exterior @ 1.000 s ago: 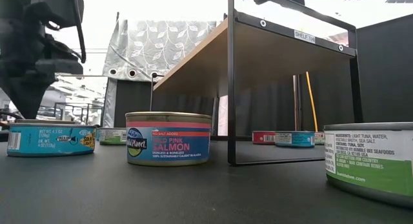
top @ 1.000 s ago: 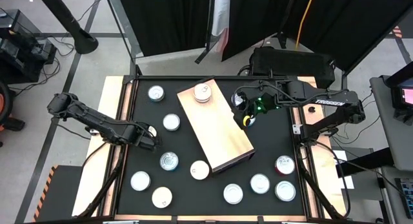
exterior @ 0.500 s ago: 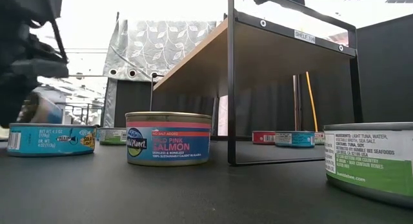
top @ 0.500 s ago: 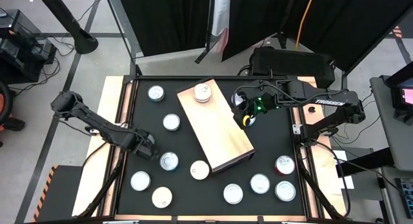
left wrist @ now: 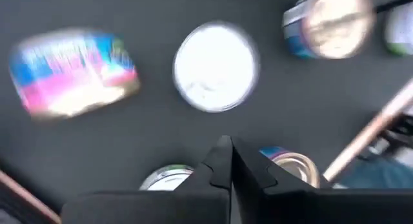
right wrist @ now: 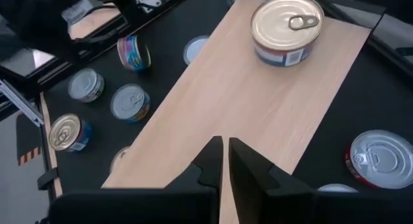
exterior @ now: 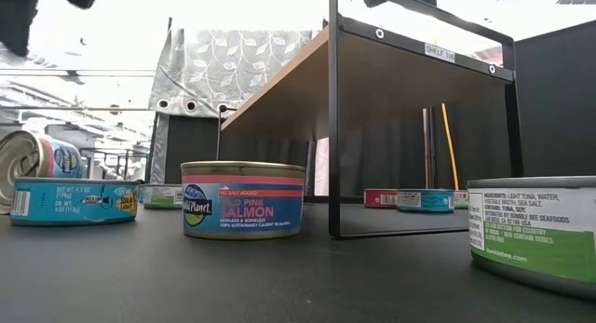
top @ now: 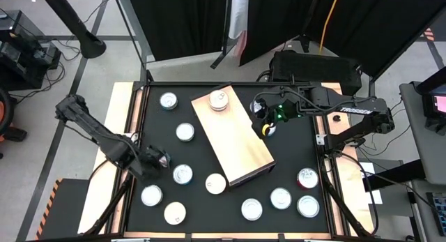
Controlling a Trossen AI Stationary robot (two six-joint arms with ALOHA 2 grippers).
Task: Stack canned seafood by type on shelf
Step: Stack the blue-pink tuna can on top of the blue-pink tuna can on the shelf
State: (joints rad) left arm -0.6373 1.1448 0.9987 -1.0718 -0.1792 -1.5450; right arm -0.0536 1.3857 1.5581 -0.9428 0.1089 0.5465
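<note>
My left gripper (top: 152, 162) (left wrist: 226, 146) is shut and hovers over the table's left part. Just beside it a tin (top: 162, 157) (exterior: 33, 160) (right wrist: 133, 53) with a pink and blue label lies tipped on its side. In the left wrist view that tin (left wrist: 74, 72) sits apart from my fingertips. The shelf (top: 233, 137) (exterior: 279, 81) is a pale wood board on a black frame. One tin (top: 219, 100) (right wrist: 287, 27) stands on its far end. My right gripper (top: 268, 127) (right wrist: 222, 146) is shut and waits by the shelf's right edge.
Several tins stand upright on the black tabletop: a blue one (exterior: 70, 200), a salmon one (exterior: 244, 200) (top: 182, 174), a green-labelled one (exterior: 535, 235), and others along the near edge (top: 251, 209) (top: 281, 198). The shelf's black post (exterior: 332, 109) stands mid-table.
My left gripper has moved toward the table's near edge and has left the low view upward. The tin on its side has shifted toward the near edge with it and now shows tipped behind the blue tin.
</note>
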